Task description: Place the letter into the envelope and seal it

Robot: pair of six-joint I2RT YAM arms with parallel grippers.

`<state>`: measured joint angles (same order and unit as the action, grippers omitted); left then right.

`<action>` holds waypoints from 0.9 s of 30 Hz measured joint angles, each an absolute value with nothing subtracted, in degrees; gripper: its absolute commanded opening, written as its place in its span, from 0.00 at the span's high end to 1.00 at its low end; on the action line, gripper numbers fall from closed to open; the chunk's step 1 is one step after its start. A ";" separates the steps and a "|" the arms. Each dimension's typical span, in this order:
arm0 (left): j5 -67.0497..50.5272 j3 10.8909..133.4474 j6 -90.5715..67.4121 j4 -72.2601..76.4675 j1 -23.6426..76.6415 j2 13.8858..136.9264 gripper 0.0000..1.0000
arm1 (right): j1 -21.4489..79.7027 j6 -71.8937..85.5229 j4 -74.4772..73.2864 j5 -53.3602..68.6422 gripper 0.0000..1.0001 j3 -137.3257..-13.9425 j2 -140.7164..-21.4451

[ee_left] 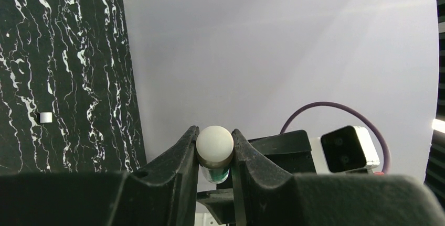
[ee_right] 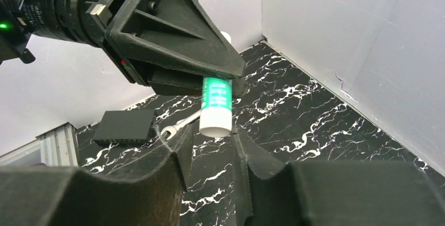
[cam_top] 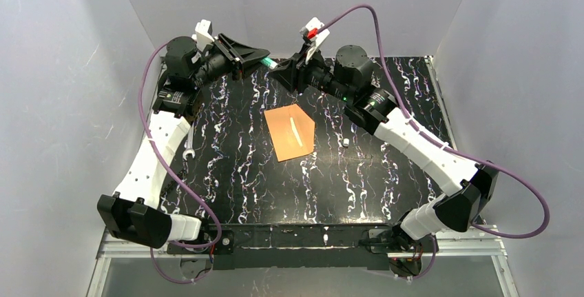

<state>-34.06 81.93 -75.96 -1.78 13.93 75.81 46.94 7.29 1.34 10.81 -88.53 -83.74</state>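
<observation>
Orange envelope (cam_top: 293,134) lies flat at mid-table (cam_top: 386,173); contents not visible. Left gripper (ee_left: 214,147) clamps a green-labelled glue stick (ee_right: 215,103), print illegible. Right gripper (ee_right: 212,142) jaws flank its white end; whether they grip it cannot be told.

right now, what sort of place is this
Probably a robot lab test cell: plain white walls box in a black marbled table, with two cabled arms bolted at its near edge.

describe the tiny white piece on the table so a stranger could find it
On the black marble-patterned table, find the flat orange-brown paper envelope near the middle. Just to its right, not touching it, lies the tiny white piece. It is the only tiny white loose thing; the small silver wrench lies far left.
</observation>
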 measured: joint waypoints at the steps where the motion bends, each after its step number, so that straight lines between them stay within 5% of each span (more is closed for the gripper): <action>1: -34.20 81.91 -76.12 -1.76 13.93 75.81 1.00 | 46.83 7.44 1.43 10.81 0.61 -88.53 -83.74; 9: -35.66 80.71 -76.99 -1.56 13.87 75.81 1.00 | 46.74 9.61 1.69 10.41 0.52 -88.53 -83.74; 12: -36.12 80.71 -76.95 -1.48 13.87 75.81 1.00 | 46.74 10.22 2.02 10.26 0.67 -88.53 -83.74; 15: -36.62 80.71 -76.95 -1.02 13.87 75.81 1.00 | 46.74 10.48 2.02 9.74 0.96 -88.62 -83.74; 27: -40.49 81.41 -66.61 8.25 13.21 74.89 1.00 | 46.33 24.53 4.40 11.18 0.99 -89.93 -83.59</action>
